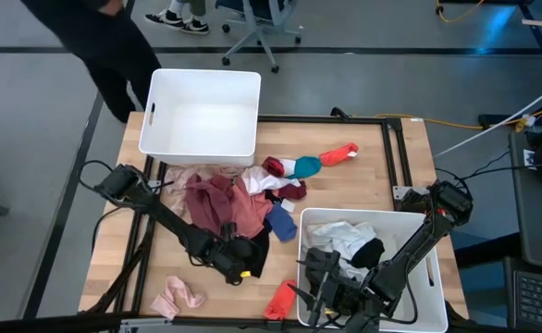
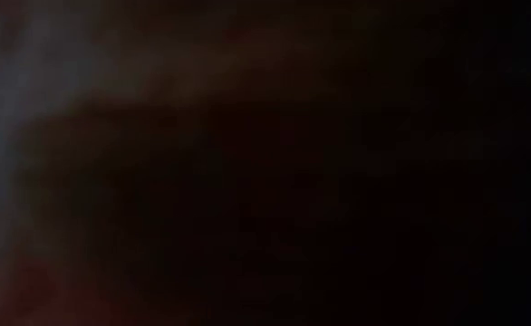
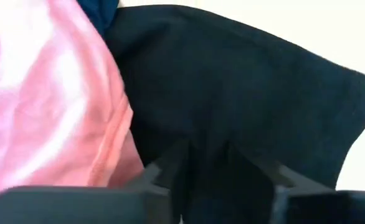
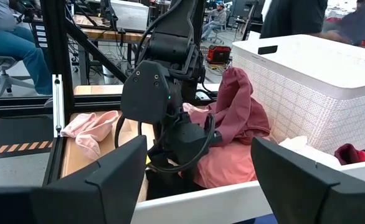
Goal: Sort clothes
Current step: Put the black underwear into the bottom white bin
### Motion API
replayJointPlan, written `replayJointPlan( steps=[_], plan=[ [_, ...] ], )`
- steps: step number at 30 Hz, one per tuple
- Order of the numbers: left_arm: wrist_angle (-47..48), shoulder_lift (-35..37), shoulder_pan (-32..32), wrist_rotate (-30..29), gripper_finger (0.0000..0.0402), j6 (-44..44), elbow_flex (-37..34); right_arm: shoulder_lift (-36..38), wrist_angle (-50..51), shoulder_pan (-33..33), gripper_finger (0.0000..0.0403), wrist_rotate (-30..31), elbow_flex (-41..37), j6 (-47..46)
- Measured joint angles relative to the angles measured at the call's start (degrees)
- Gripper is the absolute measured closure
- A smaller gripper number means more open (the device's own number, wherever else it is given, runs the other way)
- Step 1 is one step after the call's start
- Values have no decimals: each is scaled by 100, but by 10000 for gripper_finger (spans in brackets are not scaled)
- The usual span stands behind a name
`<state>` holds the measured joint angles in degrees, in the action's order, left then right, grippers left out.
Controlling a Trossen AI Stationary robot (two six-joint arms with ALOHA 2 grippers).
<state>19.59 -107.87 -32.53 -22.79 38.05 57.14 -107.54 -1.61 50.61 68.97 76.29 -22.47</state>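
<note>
While the right gripper (image 1: 319,294) gapes empty, the left gripper (image 3: 208,163) pinches soft, matte black cloth (image 3: 245,93).

The table (image 1: 391,176) is pale wood with a smooth, matt grain, framed by black metal rails (image 1: 326,118). Both bins look like white plastic: the far bin (image 1: 200,114) is smooth inside, while its outer wall shows a fine woven texture in the right wrist view. The clothes (image 1: 234,199) are soft matt cloth, crumpled; the black garment (image 3: 245,93) looks smooth, the pink one (image 3: 45,99) faintly sheened. The arms' housings are matt dark plastic.
</note>
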Motion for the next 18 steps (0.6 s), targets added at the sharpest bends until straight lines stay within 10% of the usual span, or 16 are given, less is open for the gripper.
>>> replayJointPlan(
  steps=[4, 18],
  plan=[
    [66, -2, 2, -36, 389, 27, -9, -1, -1, 0, 114, 0, 0, -2],
    [1272, 1872, -460, -373, 398, -215, 616, -1, -9, 0, 114, 1, 0, -22]
  ],
)
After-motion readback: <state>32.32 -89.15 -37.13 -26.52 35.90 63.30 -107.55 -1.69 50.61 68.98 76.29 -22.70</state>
